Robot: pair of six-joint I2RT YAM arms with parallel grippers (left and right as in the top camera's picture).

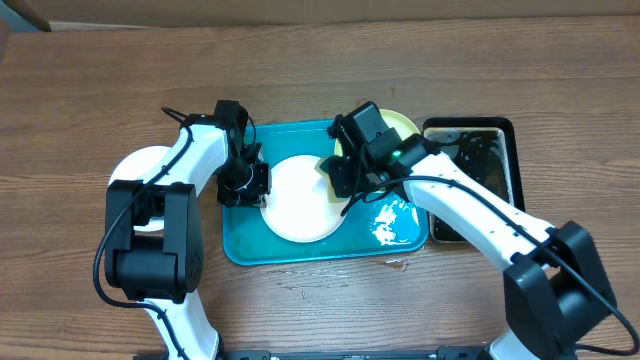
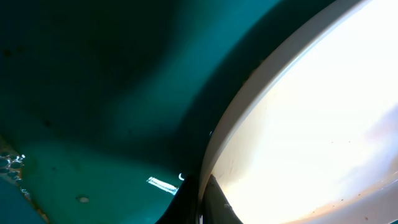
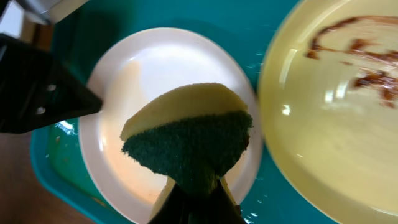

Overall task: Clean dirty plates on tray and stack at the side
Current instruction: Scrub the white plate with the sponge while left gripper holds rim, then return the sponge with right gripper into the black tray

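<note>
The turquoise tray [image 1: 300, 250] sits mid-bench [image 1: 80, 100] with 2 plates on it: a faintly tan-smeared white plate [image 1: 300, 200] in the center and a pale yellow-green plate [image 3: 336, 124], smeared brown, at the far right corner. The right fingers [image 3: 186, 202] grip a yellow-and-green sponge [image 3: 193, 137] over the white plate. The left fingers [image 1: 255, 183] are clenched at its left rim.

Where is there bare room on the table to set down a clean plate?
Free: the bare wooden table left of the left arm, and the strip beyond the large turquoise plastic tray's far rim. Crowded: the tray, with the round white plate under the held green-and-yellow sponge and the pale yellow-green plate; the narrow black tray blocks its right side.
</note>
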